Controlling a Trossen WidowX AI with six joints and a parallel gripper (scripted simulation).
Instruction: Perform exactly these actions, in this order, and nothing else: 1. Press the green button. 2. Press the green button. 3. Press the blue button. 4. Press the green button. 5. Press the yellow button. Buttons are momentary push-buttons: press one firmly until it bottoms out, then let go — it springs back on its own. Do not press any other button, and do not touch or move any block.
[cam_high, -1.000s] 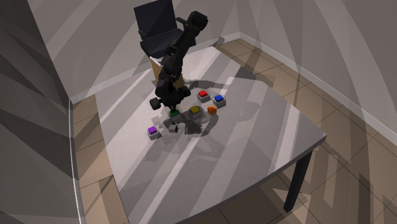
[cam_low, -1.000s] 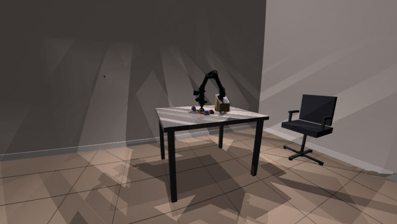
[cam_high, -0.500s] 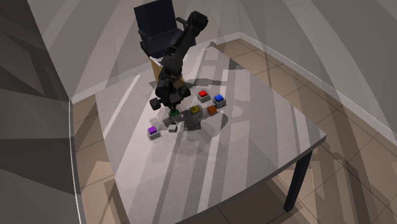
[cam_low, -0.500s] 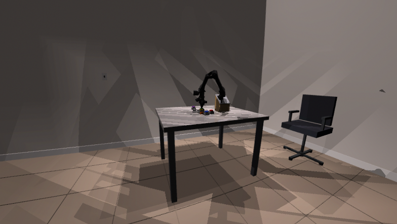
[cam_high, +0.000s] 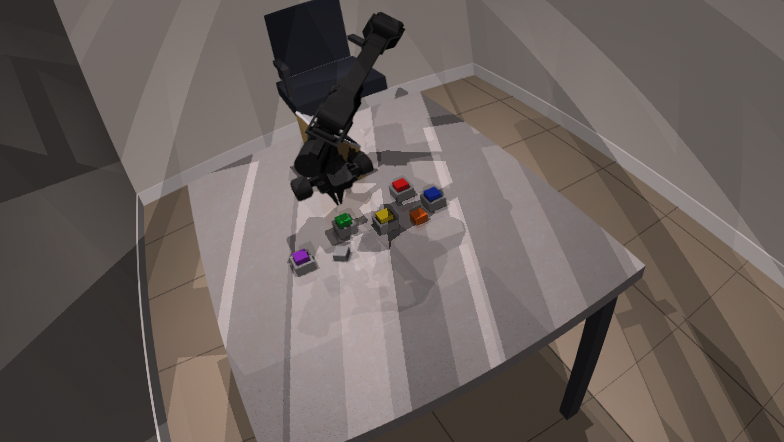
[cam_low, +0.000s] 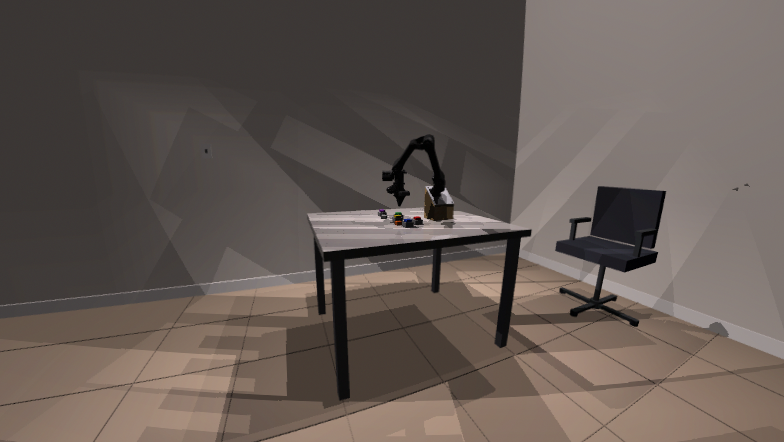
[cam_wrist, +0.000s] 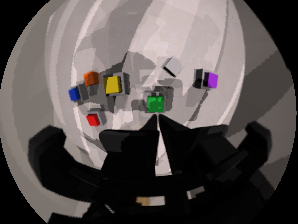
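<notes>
The green button (cam_high: 343, 220) (cam_wrist: 155, 104) stands unpressed on its grey base. My gripper (cam_high: 338, 203) (cam_low: 399, 204) (cam_wrist: 157, 116) is shut and empty. Its tips hang a short way above the green button, apart from it. The yellow button (cam_high: 384, 215) (cam_wrist: 113, 85) stands beside the green one, to its right in the top view. The blue button (cam_high: 432, 193) (cam_low: 407, 220) (cam_wrist: 74, 94) stands farther right, beyond the yellow one. Neither has anything touching it.
The red button (cam_high: 400, 184) (cam_wrist: 93, 119) stands near the blue one. An orange block (cam_high: 418, 216) (cam_wrist: 91, 78) lies between yellow and blue. A grey block (cam_high: 341, 253) (cam_wrist: 172, 66) lies between the green button and the purple button (cam_high: 300, 256) (cam_wrist: 212, 80). A box (cam_low: 439, 211) stands by the arm's base.
</notes>
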